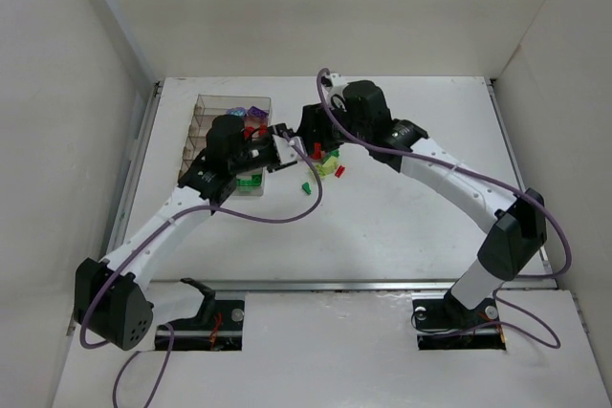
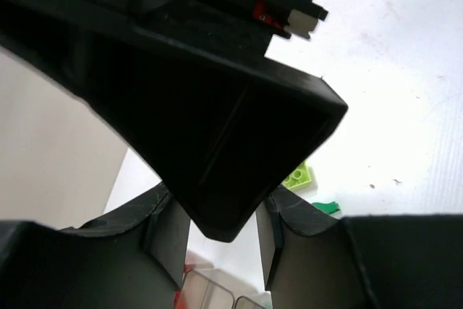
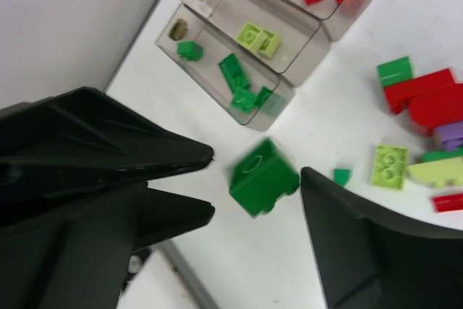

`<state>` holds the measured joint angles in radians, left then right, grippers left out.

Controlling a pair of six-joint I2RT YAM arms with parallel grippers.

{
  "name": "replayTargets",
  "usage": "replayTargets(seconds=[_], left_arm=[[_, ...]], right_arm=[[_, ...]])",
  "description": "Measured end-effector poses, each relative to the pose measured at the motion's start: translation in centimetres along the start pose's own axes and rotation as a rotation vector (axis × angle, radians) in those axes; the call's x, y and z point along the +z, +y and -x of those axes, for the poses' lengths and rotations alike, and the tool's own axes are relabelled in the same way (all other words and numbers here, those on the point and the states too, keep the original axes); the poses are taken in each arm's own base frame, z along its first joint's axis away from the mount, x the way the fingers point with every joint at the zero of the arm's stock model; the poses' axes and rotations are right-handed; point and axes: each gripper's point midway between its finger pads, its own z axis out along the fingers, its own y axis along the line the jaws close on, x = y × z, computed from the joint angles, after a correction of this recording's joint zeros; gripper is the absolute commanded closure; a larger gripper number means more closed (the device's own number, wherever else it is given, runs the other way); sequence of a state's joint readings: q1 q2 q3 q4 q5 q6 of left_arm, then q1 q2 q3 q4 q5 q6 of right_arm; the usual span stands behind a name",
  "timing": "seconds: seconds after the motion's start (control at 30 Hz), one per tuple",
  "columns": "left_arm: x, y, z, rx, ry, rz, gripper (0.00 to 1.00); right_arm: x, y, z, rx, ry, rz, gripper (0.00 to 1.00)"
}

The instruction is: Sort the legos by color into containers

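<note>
Counter (image 1: 402, 226) carries everything; 2 arms converge by the tray's end, crowding each other. Clear tray (image 1: 229, 98): right wrist view shows 3 lanes + corner of a 4th. Lanes keep colours apart: approx 4 dark green pcs in the outer lane, 1–2 lime next, 3 red after. Right end effector (image 3: 257, 182) is wide, straddling 1 dark green brick (image 3: 264, 176) w/o touching, just beside the green lane's end. Prob just released it. Brick is blurred, in mid-air above the counter. Left end effector (image 2: 223, 251): view mostly blocked by other arm's black housing, can't tell narrow vs holding. Loose pile (image 3: 427, 99) beside the brick: approx 9 pcs, red/green/lime/purple, unsorted.
</note>
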<state>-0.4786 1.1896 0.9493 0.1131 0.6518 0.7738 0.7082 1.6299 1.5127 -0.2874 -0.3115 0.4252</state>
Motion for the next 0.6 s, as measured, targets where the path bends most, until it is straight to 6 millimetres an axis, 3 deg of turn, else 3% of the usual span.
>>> replayTargets(seconds=[0.13, 0.33, 0.43, 0.6], left_arm=[[-0.9, 0.5, 0.3, 0.005, 0.016, 0.039, 1.0], [-1.3, 0.3, -1.2, -0.109, 0.08, 0.092, 1.0], [-2.2, 0.2, -4.2, -0.208, 0.173, 0.131, 1.0], [-3.9, -1.0, -9.2, -0.306, 0.328, 0.17, 1.0]], right_arm=[[-0.2, -1.3, 0.3, 0.003, -0.002, -0.041, 0.0], [-0.3, -2.3, 0.3, 0.02, 0.001, -0.079, 0.0], [-0.4, -4.0, 1.2, 0.037, -0.022, -0.104, 0.0], [0.9, -8.7, 2.4, 0.057, -0.023, -0.176, 0.0]])
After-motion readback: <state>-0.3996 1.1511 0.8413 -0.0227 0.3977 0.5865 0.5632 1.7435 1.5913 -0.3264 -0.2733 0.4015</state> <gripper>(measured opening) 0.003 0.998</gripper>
